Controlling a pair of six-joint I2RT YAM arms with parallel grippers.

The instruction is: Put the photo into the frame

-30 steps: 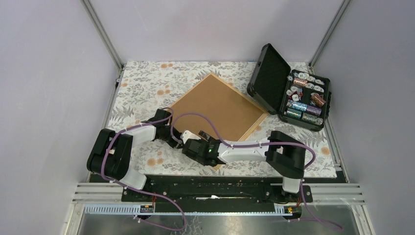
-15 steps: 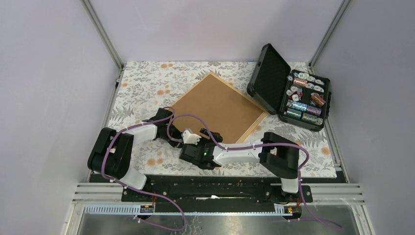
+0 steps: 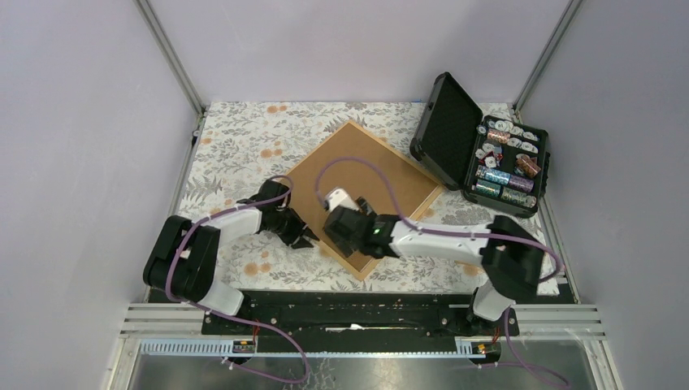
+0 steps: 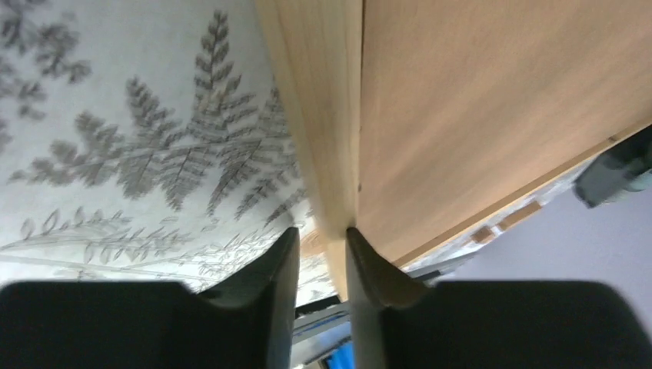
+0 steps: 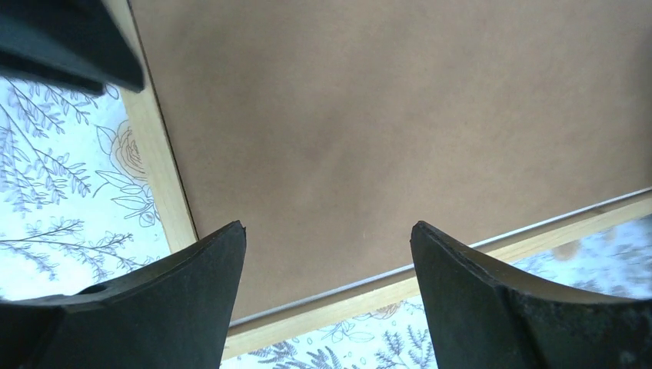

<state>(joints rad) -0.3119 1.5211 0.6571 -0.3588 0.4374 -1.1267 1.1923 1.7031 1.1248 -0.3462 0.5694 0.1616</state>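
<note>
The frame (image 3: 317, 152) lies face down and diagonal on the floral tablecloth, with its brown backing board (image 3: 370, 166) facing up. My left gripper (image 3: 307, 240) is at the frame's lower-left edge. In the left wrist view its slightly open jaws (image 4: 321, 234) are at the light-wood moulding (image 4: 323, 115), not gripping it. My right gripper (image 3: 340, 218) hovers over the board near the frame's near corner. It is wide open (image 5: 328, 231) with nothing between the fingers, and the board (image 5: 369, 115) and moulding (image 5: 158, 169) show below it. The photo is out of view.
An open black hard case (image 3: 479, 158) with several small rolls inside stands at the back right, just beyond the frame's right corner. Grey walls and metal rails border the table. Purple cables loop above both arms.
My right arm has swung from in front of the frame's near corner up and over the backing board. The left gripper has stayed on the frame's edge.
</note>
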